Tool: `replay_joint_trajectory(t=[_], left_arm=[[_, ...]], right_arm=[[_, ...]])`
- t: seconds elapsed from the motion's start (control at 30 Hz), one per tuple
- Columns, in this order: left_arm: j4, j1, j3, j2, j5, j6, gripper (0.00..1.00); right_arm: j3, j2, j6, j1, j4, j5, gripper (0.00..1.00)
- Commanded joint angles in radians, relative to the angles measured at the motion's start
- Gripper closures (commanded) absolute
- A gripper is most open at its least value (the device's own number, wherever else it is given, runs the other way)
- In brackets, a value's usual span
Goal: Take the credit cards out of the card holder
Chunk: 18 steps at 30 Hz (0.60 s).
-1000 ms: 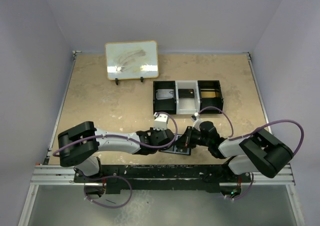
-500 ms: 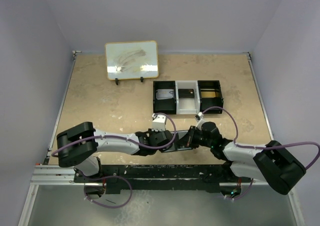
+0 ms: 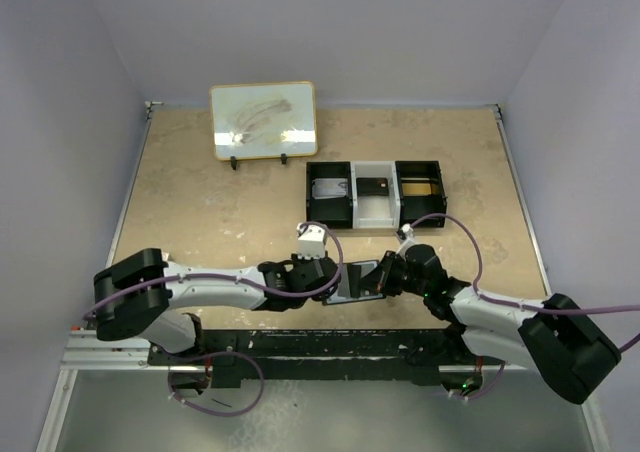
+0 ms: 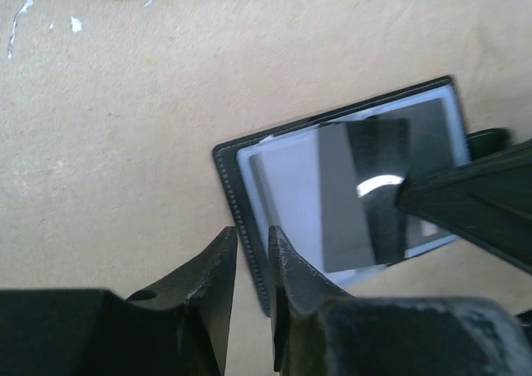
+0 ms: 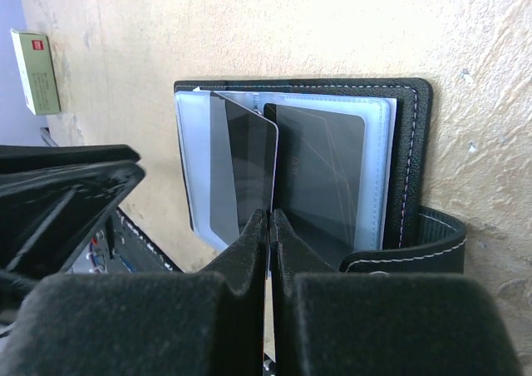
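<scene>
Where table (image 3: pixel 200 212) nears its front edge, middle, card holder (image 3: pixel 352 282) lies open flat between both grippers. Right gripper (image 5: pixel 269 218) clamped tight on lower edge of dark card (image 5: pixel 245 168); card stands tilted up from clear sleeves. Second dark card (image 5: pixel 320 172) flat in sleeve beside it. Closure tab (image 5: pixel 416 243) curls up just beside right fingers. Left gripper (image 4: pixel 252 243) at holder's opposite edge, fingers narrowly parted, stitched rim visible through gap; contact unclear. Three-compartment tray (image 3: pixel 375 219) farther toward table's far edge, apart from holder.
</scene>
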State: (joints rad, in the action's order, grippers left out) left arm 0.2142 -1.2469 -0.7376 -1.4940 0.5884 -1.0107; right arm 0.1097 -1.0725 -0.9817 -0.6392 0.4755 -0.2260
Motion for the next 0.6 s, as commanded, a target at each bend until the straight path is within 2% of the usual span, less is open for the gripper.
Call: replay_joint_trajectory(t=[0.0,0.1,0.2,0.37,0.57], left_arm=[[-0.148,-0.004,-0.004,0.075,-0.011,0.021,0.78],[-0.256,-0.004,-0.004,0.046,-0.069,0.035,0.73],[-0.289,-0.005,-0.025,-0.028,-0.104,0.033,0.73],[-0.285,-0.005,-0.010,-0.112,-0.111,-0.019,0.78],[-0.265,-0.011,0.022,-0.119,-0.113,-0.020,0.85]], right_arm=[[0.007,-0.006,0.009,0.005,-0.015,0.028,1.00],[0.008,-0.017,0.010,0.005,-0.005,0.025,1.00],[0.010,-0.023,0.012,0.006,-0.003,0.027,1.00],[0.005,-0.015,0.008,0.005,-0.001,0.032,1.00],[-0.006,0.007,-0.012,0.005,0.022,0.029,1.00]])
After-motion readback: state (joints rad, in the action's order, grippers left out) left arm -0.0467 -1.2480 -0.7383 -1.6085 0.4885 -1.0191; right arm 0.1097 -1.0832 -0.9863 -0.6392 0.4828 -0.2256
